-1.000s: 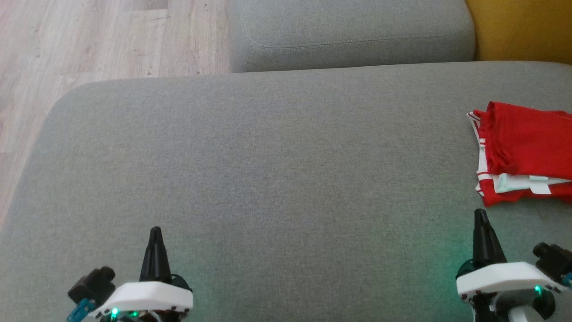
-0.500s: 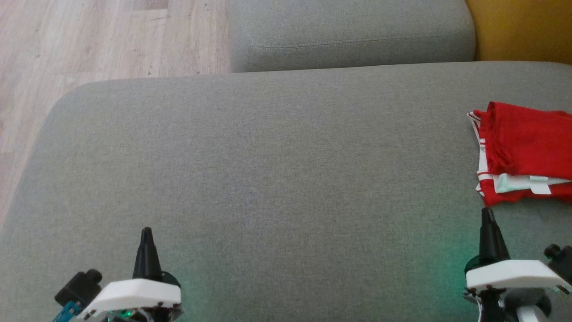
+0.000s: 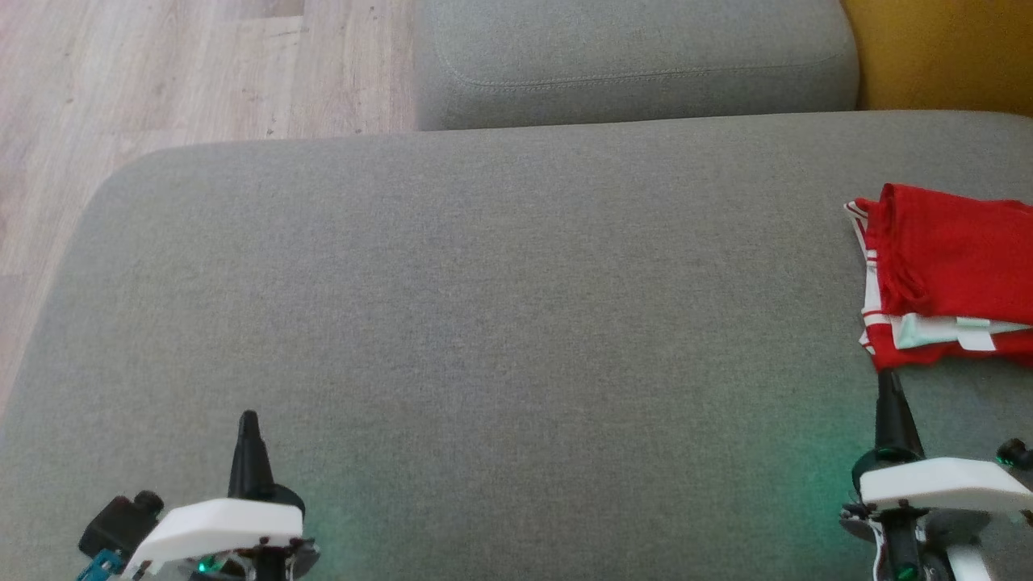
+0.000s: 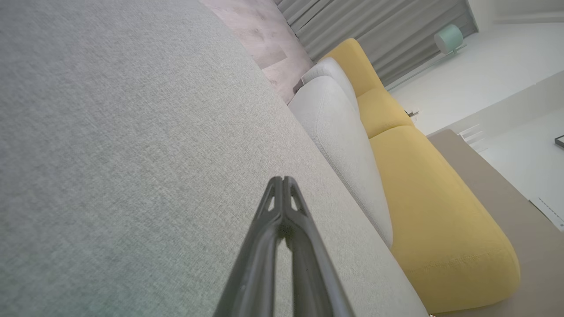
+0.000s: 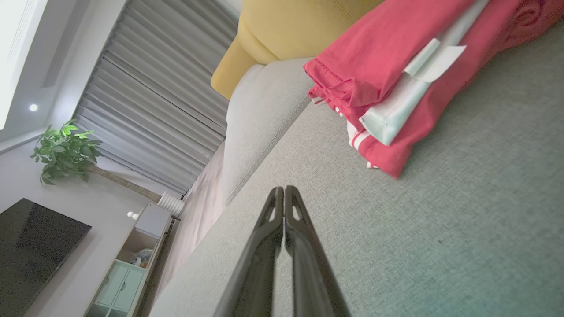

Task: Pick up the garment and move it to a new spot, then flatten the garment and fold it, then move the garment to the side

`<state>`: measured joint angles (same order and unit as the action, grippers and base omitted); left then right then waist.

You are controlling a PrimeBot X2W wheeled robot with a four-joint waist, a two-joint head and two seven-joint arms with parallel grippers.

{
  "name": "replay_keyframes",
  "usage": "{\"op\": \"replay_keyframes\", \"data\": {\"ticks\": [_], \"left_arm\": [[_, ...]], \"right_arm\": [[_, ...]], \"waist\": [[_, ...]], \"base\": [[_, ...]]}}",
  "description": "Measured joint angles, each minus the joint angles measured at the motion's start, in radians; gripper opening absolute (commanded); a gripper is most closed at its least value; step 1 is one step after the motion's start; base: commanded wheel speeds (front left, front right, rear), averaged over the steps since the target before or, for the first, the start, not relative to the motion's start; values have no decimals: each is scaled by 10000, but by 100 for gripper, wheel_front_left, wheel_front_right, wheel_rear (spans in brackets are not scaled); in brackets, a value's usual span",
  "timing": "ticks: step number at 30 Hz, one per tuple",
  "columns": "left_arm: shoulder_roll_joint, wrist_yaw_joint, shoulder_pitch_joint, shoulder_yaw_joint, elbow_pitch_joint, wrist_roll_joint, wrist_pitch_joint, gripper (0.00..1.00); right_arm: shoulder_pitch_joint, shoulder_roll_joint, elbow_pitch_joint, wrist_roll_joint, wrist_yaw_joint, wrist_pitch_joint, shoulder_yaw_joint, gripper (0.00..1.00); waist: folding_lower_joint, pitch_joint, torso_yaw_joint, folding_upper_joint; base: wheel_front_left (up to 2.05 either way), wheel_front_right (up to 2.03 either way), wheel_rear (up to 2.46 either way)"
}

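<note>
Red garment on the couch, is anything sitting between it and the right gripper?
Nothing visible. The right gripper, fingers shut, points at the near edge of the folded red garment, with bare grey cushion between its tips and the cloth. The left gripper sits far off on the other side.

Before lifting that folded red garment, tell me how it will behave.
Soft layered cloth: the red garment likely droops and unfolds if pinched at one edge. It looks light. On the textured grey cushion it probably drags, not slides.
</note>
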<state>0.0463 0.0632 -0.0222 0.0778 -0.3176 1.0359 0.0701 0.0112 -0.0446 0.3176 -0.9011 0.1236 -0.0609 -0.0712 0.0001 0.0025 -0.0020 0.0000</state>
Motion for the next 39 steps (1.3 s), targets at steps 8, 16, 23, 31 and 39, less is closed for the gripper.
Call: {"op": "replay_keyframes", "data": {"ticks": [8, 16, 23, 31, 39], "left_arm": [[0, 86, -39, -203, 31, 834, -263, 0], [0, 178, -132, -445, 98, 1582, -506, 0], [0, 259, -146, -571, 140, 2228, -692, 0], [-2, 305, -149, -780, 184, 2880, -884, 0], [-2, 389, -186, -957, 234, 3630, -1143, 0]], "right_arm": [[4, 0, -31, -1020, 0, 226, -79, 0], [25, 0, -81, -1946, 0, 476, -165, 0], [132, 0, -127, -2731, 0, 619, -253, 0], [217, 0, -171, -3521, 0, 809, -314, 0], [234, 0, -188, -4451, 0, 1072, -385, 0]], "waist": [[0, 1, 3, 0], [0, 2, 6, 0], [0, 3, 8, 0], [0, 3, 10, 0], [0, 4, 13, 0]], "base": [[0, 0, 0], [0, 0, 0], [0, 0, 0], [0, 0, 0], [0, 0, 0]]}}
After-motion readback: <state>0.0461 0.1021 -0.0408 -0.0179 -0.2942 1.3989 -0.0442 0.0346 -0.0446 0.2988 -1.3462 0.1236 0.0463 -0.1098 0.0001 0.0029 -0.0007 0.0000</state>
